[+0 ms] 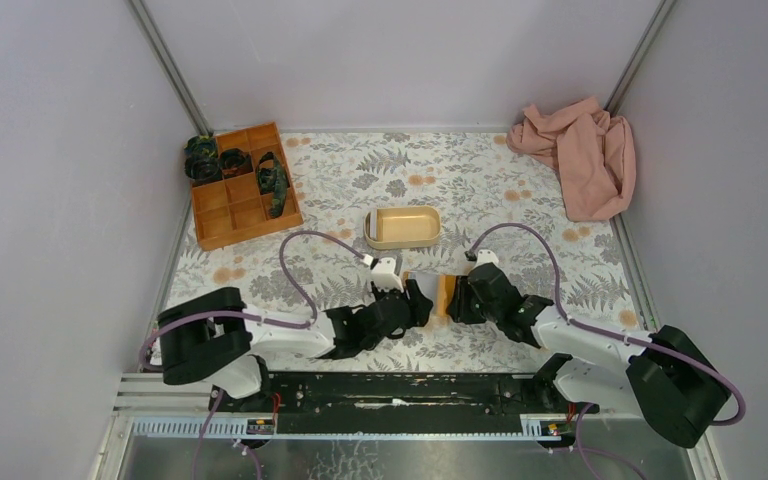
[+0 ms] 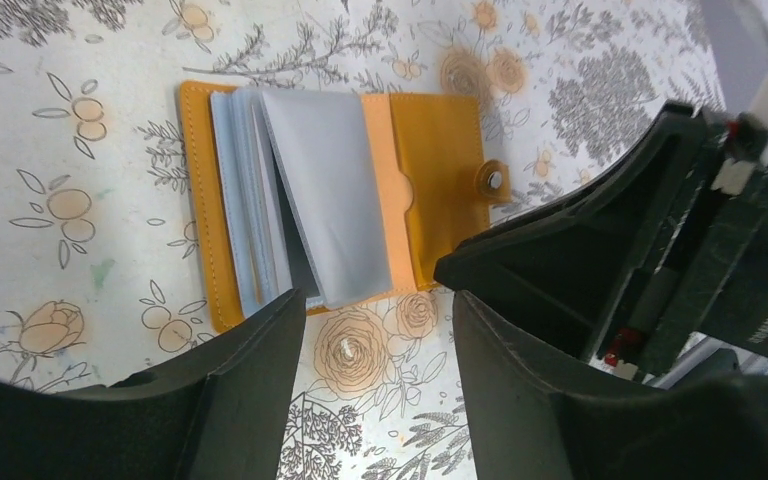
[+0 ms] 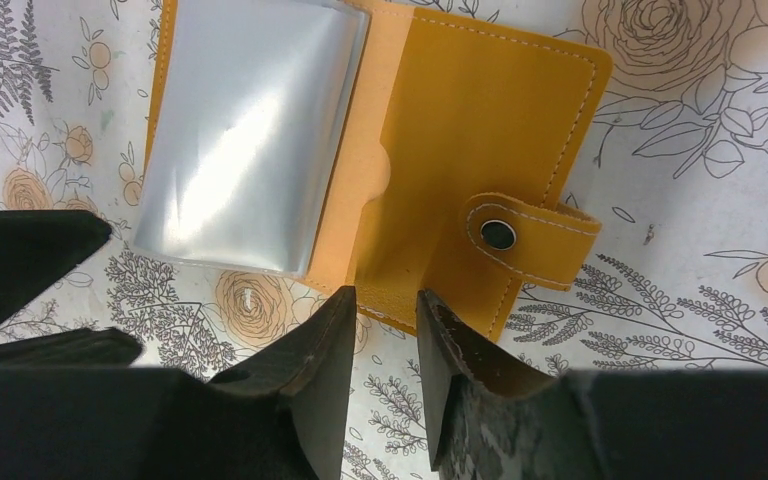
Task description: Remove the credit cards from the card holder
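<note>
From above, the small orange-tan leather-look card holder is peeking out as a mere sliver. Wrist views are showing it lying open on the floral tablecloth, the left gripper gaping empty beside it, the right gripper narrow at its edge, grip unclear.

You're in a robot test cell, not a home. Plain pale grey wall panels close in three sides, joined by bare aluminium corner posts. A flower-and-fern printed tablecloth covers the small table. Along its near edge, a black metal mounting rail carries two black-and-white robot arms with looping purple cables. Staged props include an orange compartment box and a crumpled pink cloth.
</note>
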